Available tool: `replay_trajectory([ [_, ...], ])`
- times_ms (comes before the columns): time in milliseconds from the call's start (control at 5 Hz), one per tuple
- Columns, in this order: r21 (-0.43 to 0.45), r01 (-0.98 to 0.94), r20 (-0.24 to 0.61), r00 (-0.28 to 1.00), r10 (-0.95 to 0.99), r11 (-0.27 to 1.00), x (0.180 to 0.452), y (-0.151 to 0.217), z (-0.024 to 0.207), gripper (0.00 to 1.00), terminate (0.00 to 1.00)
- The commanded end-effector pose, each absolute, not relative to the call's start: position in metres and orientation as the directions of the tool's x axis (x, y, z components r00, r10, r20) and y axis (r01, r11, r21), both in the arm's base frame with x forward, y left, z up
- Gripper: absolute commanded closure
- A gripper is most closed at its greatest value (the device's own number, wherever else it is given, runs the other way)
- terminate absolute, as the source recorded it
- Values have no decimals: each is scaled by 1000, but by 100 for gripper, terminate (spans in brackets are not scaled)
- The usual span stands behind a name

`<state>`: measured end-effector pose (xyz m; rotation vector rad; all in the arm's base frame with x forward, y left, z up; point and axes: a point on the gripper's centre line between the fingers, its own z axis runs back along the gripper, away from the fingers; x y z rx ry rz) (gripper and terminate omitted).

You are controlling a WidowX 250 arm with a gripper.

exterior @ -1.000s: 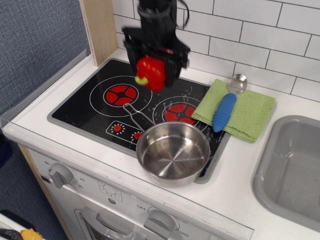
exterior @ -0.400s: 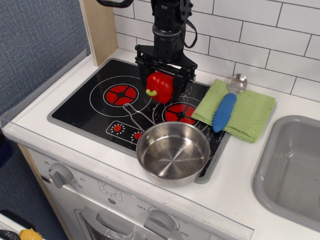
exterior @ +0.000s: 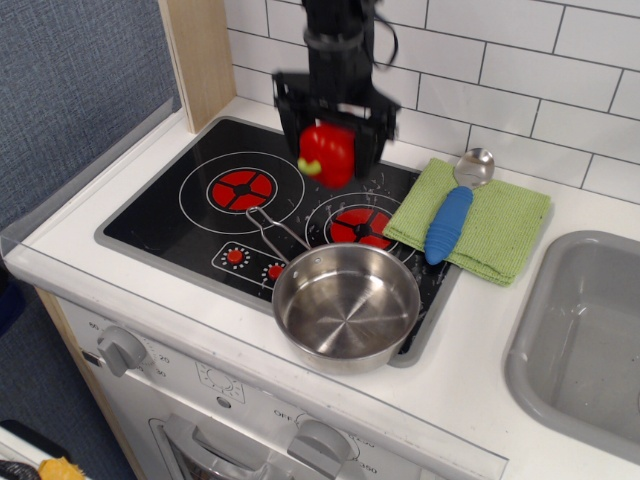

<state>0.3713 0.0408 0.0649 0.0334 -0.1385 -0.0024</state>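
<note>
Gripper (exterior: pixel 334 150) hangs over the back of the stovetop (exterior: pixel 180 205), jaws clamped on 1 red pepper (exterior: pixel 328 155) from both sides; pepper is in the air above the gap between the 2 red burners, green stem pointing left. 1 steel pan (exterior: pixel 346 305) sits at the front edge, handle angled back-left, empty inside. 1 green cloth (exterior: pixel 495 235) lies flat on the surface right of the stove, carrying 1 blue-handled spoon (exterior: pixel 452 215). 1 grey sink (exterior: pixel 585 340) far right.

pepper (exterior: pixel 327 155): above the stove (exterior: pixel 190 215), behind the pan (exterior: pixel 346 304)
spoon (exterior: pixel 455 205): on the cloth (exterior: pixel 470 222), right of stove
sink (exterior: pixel 585 340): far right
</note>
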Motion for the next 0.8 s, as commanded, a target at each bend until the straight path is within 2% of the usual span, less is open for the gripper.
replay_trajectory([
  [0, -17, -38, 183, 982, 40, 999, 361, 51, 83, 0, 0],
  [200, 27, -29, 150, 988, 24, 999, 361, 51, 79, 0, 0],
  [400, 27, -29, 150, 988, 24, 999, 361, 51, 79, 0, 0],
  [600, 27, -29, 150, 988, 24, 999, 361, 51, 79, 0, 100],
])
